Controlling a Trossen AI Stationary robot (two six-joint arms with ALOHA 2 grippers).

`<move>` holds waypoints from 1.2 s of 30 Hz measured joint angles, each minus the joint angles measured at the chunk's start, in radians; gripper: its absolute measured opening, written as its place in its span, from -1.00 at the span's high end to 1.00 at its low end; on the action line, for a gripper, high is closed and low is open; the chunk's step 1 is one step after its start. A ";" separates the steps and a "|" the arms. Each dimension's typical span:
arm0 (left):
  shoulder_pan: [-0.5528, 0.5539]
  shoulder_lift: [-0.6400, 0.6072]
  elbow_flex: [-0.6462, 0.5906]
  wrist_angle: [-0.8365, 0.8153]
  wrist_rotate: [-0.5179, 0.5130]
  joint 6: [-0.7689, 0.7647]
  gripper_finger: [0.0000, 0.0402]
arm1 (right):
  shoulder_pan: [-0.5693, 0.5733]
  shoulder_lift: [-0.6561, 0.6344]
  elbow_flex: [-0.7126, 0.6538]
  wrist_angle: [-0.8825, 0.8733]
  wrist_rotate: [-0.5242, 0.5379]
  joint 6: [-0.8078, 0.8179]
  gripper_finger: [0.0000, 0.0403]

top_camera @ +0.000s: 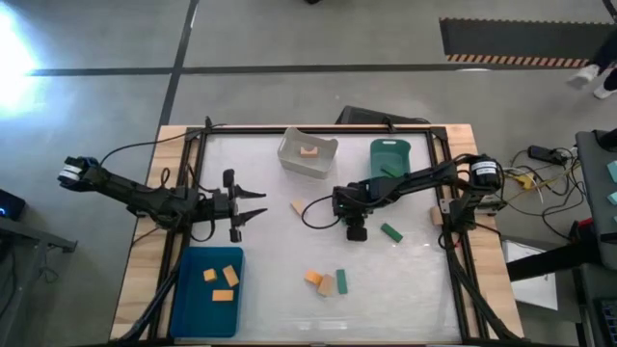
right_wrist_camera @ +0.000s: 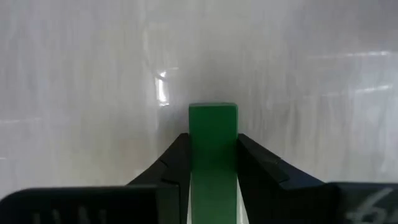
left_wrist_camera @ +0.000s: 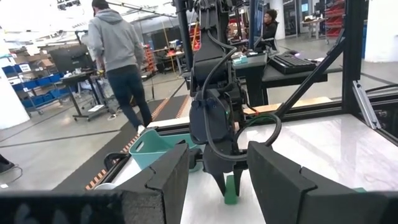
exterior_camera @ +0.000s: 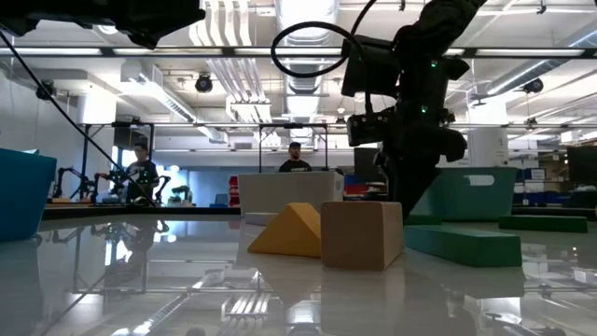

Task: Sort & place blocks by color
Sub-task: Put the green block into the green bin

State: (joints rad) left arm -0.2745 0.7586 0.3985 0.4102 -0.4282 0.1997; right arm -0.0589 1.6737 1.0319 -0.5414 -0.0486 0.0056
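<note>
1. You see the left gripper [top_camera: 258, 216] at centre left, fingers spread and empty.
2. Below it, the blue plastic bin [top_camera: 189, 306] holds three orange blocks [top_camera: 223, 285].
3. At centre, the right gripper [right_wrist_camera: 212, 163] clamps a green rectangular block [right_wrist_camera: 212, 140].
4. Above, the grey bin [top_camera: 292, 162] holds one tan piece; the green bin [top_camera: 378, 150] holds a green one.

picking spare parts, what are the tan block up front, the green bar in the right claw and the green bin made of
Tan block: looks like unfinished wood, matte, with faint grain and softened edges.
Green bar, between the right claw fingers: uniform flat green, probably painted wood, though plastic cannot be ruled out.
Green bin: looks like moulded plastic, smooth, thin-walled, with rounded corners.
</note>
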 joint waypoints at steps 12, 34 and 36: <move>0.000 0.000 0.000 0.000 0.000 0.000 0.27 | -0.028 -0.018 0.282 -0.383 0.052 0.000 0.58; 0.000 -0.001 0.000 0.000 0.000 0.021 0.27 | -0.687 -0.165 0.130 -0.379 0.056 -0.500 0.58; 0.000 -0.001 0.000 0.000 0.000 0.023 0.27 | -0.720 -0.165 0.111 -0.350 0.045 -0.524 0.58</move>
State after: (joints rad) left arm -0.2745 0.7574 0.3985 0.4103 -0.4282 0.2225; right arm -0.7793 1.5089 1.1433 -0.8912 -0.0038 -0.5184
